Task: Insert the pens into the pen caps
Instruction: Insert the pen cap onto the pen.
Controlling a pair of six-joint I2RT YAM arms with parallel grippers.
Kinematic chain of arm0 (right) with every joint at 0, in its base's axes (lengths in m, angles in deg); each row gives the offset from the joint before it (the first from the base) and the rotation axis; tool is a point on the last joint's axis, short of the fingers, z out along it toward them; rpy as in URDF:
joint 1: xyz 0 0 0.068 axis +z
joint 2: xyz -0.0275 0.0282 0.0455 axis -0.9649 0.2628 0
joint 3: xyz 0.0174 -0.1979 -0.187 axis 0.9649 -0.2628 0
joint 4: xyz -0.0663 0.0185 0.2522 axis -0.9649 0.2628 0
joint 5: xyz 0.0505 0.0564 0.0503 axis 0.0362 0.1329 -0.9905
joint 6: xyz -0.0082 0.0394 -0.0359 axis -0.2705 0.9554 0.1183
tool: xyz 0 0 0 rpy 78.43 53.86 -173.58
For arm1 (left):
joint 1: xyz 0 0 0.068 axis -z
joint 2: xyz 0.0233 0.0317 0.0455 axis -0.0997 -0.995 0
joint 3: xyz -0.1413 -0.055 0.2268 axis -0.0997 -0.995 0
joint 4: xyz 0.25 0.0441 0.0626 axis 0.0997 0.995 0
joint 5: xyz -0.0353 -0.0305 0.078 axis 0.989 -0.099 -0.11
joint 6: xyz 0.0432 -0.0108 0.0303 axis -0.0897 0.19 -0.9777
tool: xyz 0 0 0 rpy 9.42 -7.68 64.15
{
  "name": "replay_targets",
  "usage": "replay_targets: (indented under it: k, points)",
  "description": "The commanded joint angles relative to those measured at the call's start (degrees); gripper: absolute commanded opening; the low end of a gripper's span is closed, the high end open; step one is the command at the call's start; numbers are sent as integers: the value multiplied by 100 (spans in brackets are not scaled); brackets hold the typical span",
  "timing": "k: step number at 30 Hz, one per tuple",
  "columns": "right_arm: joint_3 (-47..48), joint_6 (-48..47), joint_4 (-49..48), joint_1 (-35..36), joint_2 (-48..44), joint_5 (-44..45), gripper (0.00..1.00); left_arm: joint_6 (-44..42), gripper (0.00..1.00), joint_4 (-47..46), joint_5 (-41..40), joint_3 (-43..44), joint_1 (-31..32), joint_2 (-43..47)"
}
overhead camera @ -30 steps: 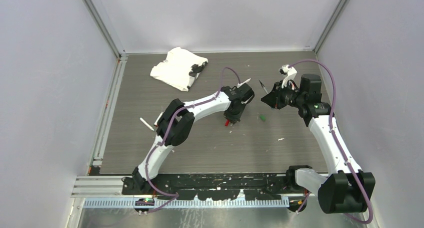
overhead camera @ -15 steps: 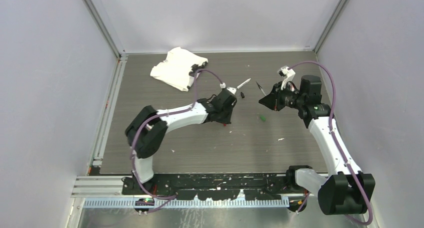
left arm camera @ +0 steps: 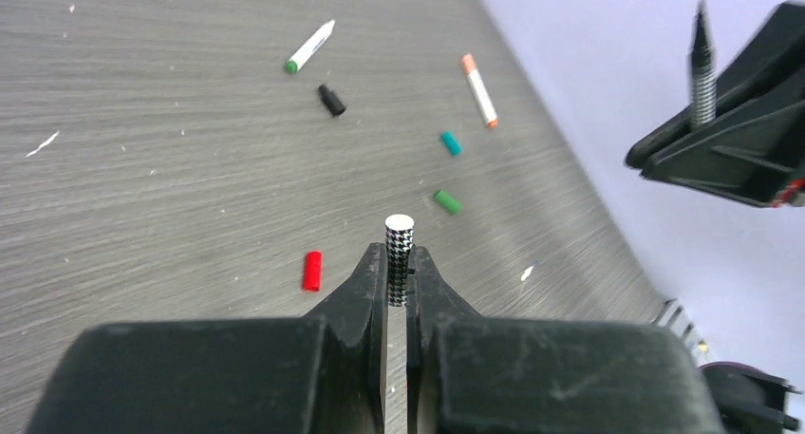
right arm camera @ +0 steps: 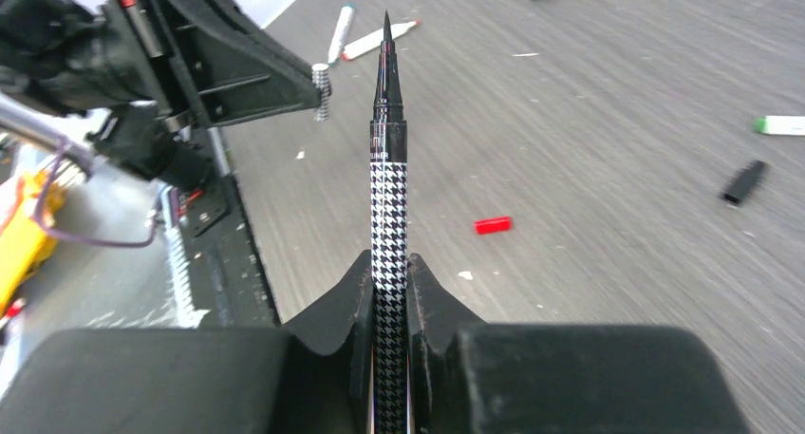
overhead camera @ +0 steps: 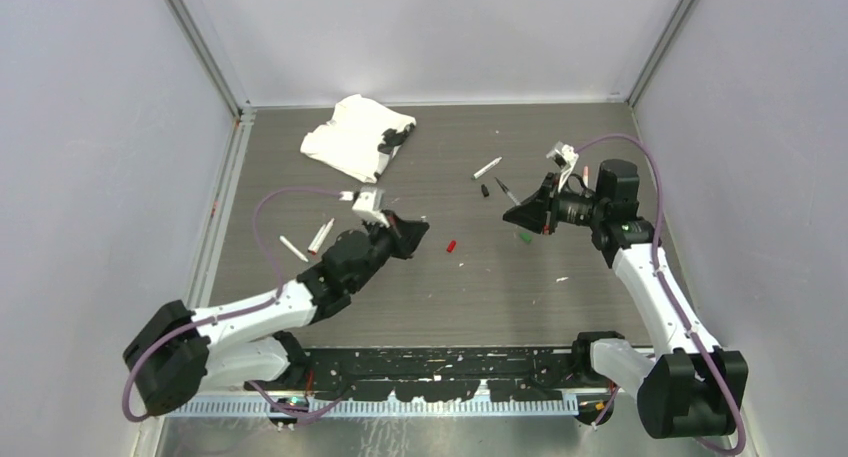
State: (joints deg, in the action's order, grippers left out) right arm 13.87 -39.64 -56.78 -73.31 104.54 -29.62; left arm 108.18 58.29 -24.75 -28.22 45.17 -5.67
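Note:
My left gripper (left arm camera: 399, 263) is shut on a short houndstooth pen cap (left arm camera: 399, 244), whose white end pokes out past the fingertips. My right gripper (right arm camera: 389, 263) is shut on a slim houndstooth pen (right arm camera: 388, 192) with its black pointed tip (right arm camera: 386, 30) free. In the top view the left gripper (overhead camera: 416, 230) and right gripper (overhead camera: 514, 215) face each other, well apart. On the table lie a red cap (left arm camera: 311, 270), a green cap (left arm camera: 447, 201), a teal cap (left arm camera: 450, 142), a black cap (left arm camera: 330, 99) and two white pens (left arm camera: 310, 46) (left arm camera: 479, 89).
A crumpled white cloth (overhead camera: 355, 137) lies at the back left. Two more white pens (overhead camera: 322, 235) (overhead camera: 292, 248) rest left of the left arm. Small white flecks dot the grey table (overhead camera: 560, 279). Walls close in on both sides and at the back.
The left arm has risen and moved slightly left, carrying its cap away from the red cap. The right gripper has shifted slightly left with the pen.

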Motion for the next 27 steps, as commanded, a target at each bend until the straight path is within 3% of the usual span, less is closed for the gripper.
replay_targets:
  k: [1,5,11,15,27]
  points:
    - [-171,330,-831,222,-122,-851,1,213,1,-2795,-247,-1151,-56,683]
    - [-390,1030,-1699,460,-79,-843,1,575,1,-3686,-1,-1537,-80,852]
    - [-536,1798,-2359,771,20,-679,1,1025,1,-5580,166,-1395,-80,-190]
    - [-713,2371,-3034,1017,123,-606,1,1137,1,-5720,375,-720,-86,-821]
    - [-670,2833,-3186,1249,138,-90,1,1195,1,-5721,-172,314,-80,-1521]
